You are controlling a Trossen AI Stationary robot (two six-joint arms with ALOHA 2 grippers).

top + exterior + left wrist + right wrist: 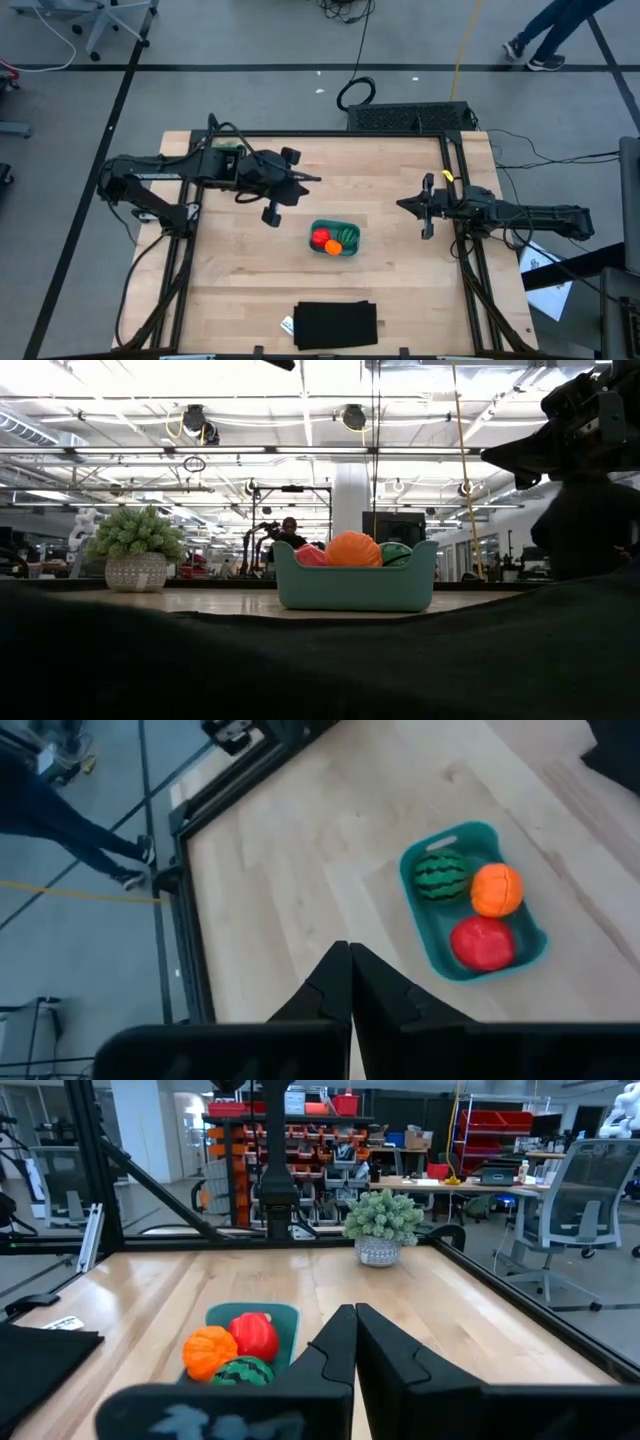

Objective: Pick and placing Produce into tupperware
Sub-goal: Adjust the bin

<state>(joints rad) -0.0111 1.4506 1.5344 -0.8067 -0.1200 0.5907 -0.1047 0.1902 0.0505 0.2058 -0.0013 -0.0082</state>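
Two dark arms w/ matte black housings are seen from above. Black cables are looped over the left arm (200, 170), and a green patch is shown near its wrist. A small yellow tag is carried on the right arm (510, 212) nr. the wrist. Left gripper (349, 982) and right gripper (354, 1342) are each built from two black, wedge-shaped fingers tapering to thin tips.

Wooden table (250, 290) (tub (334, 239), black mat (336, 324))
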